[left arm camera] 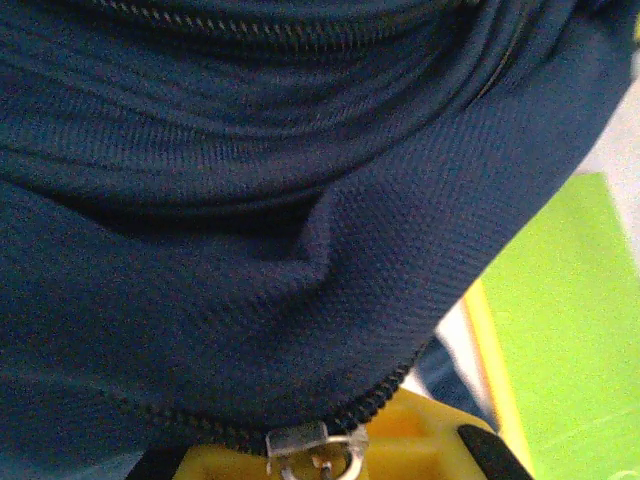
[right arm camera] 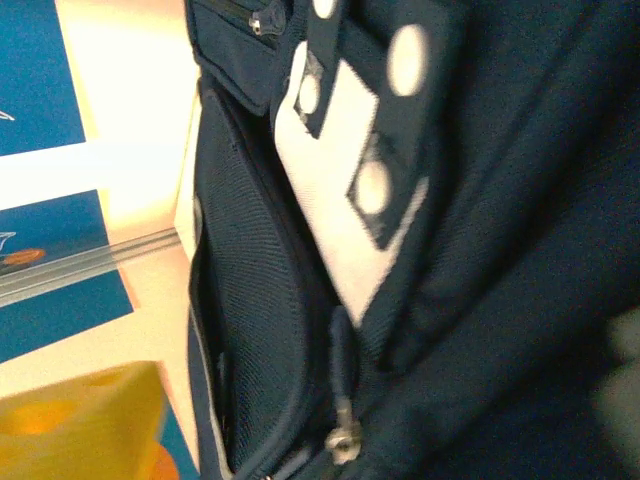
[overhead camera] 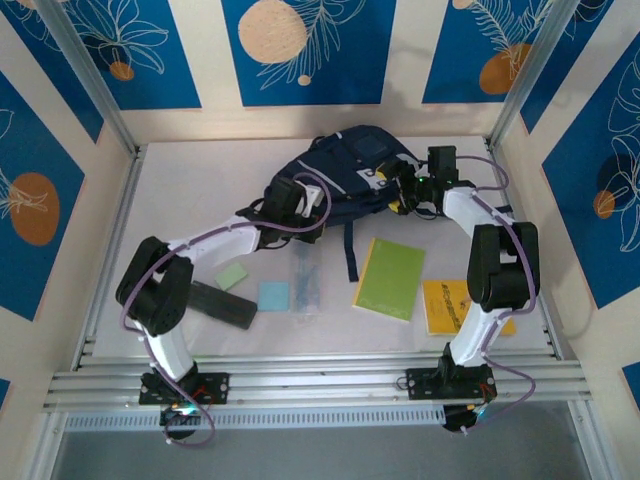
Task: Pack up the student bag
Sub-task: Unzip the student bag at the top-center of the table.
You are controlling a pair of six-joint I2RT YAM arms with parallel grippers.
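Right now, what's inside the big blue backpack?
The student bag has one gaping slit in the right wrist view. It shows only dark lining, with nothing visible in it. Folded navy fabric covers the rest, so I can't tell what's deeper inside.

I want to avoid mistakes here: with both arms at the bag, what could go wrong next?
1. The left gripper seems to pinch the student bag at its zipper, while the right gripper is open; a pull could drag the whole bag.
2. A loose strap lies near the green notebook and might shift it.
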